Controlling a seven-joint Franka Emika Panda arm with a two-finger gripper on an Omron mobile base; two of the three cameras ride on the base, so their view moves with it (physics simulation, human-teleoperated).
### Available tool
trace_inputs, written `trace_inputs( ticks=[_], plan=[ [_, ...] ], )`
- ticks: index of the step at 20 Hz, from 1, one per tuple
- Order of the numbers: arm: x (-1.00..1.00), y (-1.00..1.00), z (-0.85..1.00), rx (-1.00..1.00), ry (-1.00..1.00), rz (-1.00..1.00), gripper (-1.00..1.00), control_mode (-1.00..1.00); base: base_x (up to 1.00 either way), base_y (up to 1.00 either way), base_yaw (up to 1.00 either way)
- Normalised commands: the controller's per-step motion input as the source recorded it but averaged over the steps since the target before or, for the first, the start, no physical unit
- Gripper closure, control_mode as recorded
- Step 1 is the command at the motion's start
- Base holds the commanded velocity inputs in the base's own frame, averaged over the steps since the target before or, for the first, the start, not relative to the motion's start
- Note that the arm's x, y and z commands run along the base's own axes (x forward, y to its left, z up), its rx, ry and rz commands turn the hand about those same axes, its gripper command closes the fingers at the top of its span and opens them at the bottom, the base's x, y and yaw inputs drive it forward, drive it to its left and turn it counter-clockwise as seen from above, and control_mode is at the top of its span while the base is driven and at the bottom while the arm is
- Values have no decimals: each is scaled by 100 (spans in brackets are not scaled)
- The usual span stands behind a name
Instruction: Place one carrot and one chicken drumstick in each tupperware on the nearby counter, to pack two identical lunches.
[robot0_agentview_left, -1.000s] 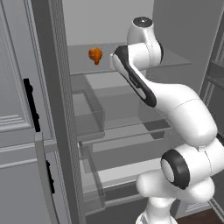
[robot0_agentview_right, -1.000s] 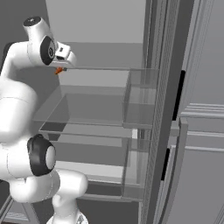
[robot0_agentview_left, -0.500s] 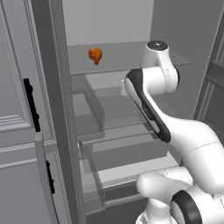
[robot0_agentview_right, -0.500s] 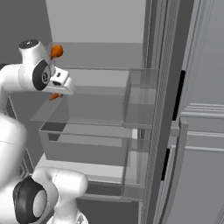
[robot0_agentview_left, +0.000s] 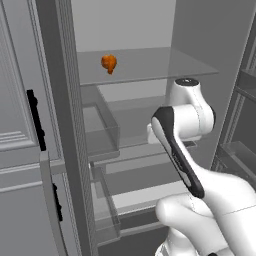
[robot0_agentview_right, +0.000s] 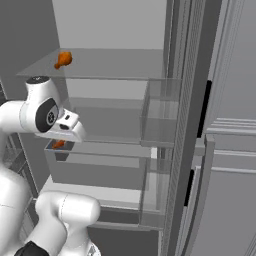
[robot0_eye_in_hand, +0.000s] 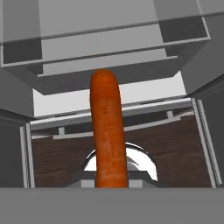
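Fingers (robot0_agentview_right: 64, 139): mine, clamped on the carrot (robot0_eye_in_hand: 107, 131) | carrot: sticks straight out from my grip, in front of the open fridge's drawers | chicken drumstick (robot0_agentview_left: 109, 63): alone on the top glass shelf (robot0_agentview_left: 150, 64), well above my hand.

White, rounded, glossy arm (robot0_agentview_left: 200, 175) links; dark grey joint bands and a long dark strip along one link; round grey cap on top.
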Motion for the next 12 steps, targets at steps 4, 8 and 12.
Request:
trace_inputs(
  ticks=[4, 8, 12],
  plan=[
    [-53, -3, -28, 2, 21, 0, 100, -100, 0, 0, 0],
    [-30, 0, -36, 1, 22, 0, 100, -100, 0, 0, 0],
    [0, 0, 0, 0, 0, 0, 100, 100, -71, 0, 0]
  ],
)
